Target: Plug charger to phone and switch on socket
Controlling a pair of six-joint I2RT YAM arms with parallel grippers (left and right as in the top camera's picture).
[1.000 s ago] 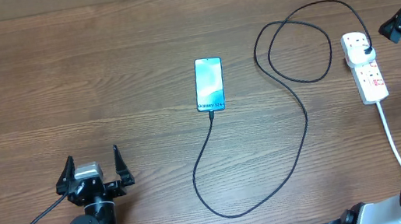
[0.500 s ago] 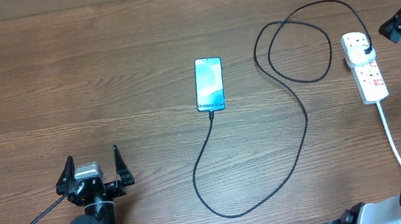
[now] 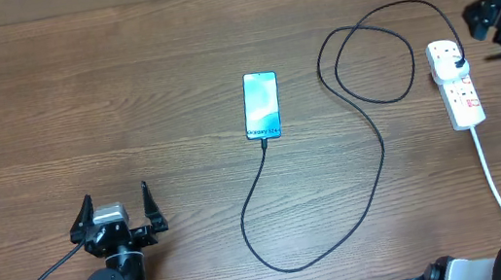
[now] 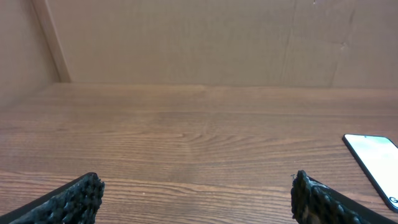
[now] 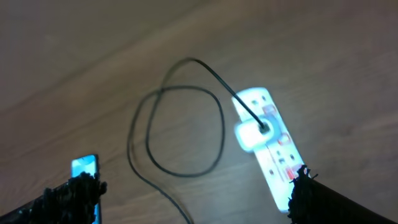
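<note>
I read the plugging-in as done; the charger (image 3: 371, 157) runs from the lower short edge of the phone (image 3: 262, 105), lying mid-table, round a wide loop to its white plug (image 3: 457, 62), which sits in the far end of the white power strip (image 3: 456, 82) at the right; what is left is the switch.

The right gripper (image 3: 481, 17) hangs above and just beyond the strip, touching nothing; its wrist view shows the fingers (image 5: 78, 190) spread wide with nothing between them, and the strip (image 5: 267, 146) blurred below. The left gripper (image 3: 116, 198) rests well away at the near edge, also spread and empty, with the phone (image 4: 373, 160) just in its wrist view.

To do it well, I would bring the fingers together so one firm tip meets the red switch mark (image 3: 463, 84) nearest the plug; come straight down, since the strip looks light enough to skid sideways; stay off the cable where it leaves the plug. The wrist picture is too soft to show which rocker serves that outlet.
</note>
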